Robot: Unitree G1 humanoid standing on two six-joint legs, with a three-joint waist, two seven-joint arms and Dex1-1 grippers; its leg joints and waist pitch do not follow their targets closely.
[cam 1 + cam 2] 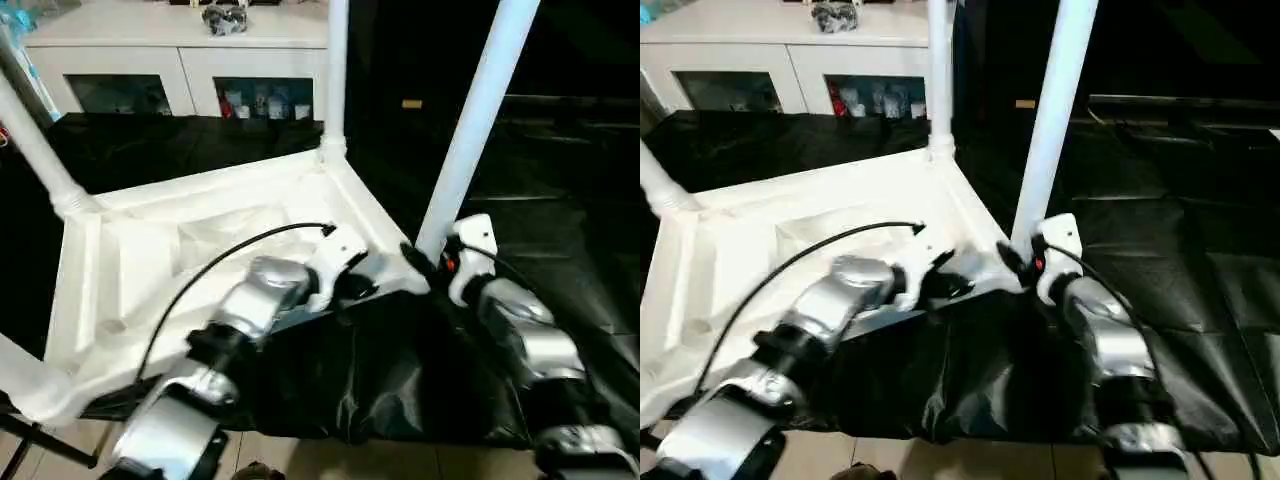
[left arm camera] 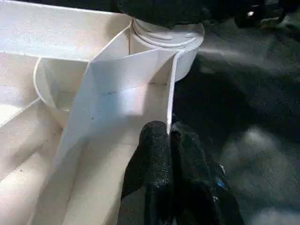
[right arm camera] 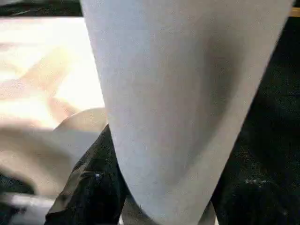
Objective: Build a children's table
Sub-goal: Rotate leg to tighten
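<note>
Table [image 1: 200, 250] rim pinched by left gripper [image 2: 168, 136] (near-corner leg [image 1: 470, 130] upright).

Smooth white plastic table [image 1: 150, 250]

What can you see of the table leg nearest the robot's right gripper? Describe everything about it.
The leg is a long, round, smooth white tube, plastic by its look, narrowing toward its lower end. It stands leaning slightly, its lower end in the near-right corner socket of the upturned white table top, which lies on a black cloth. Its upper end runs out of the picture. The right gripper is at its base, black fingers on either side of it. The left gripper, shut, pinches the top's rim close by.
</note>
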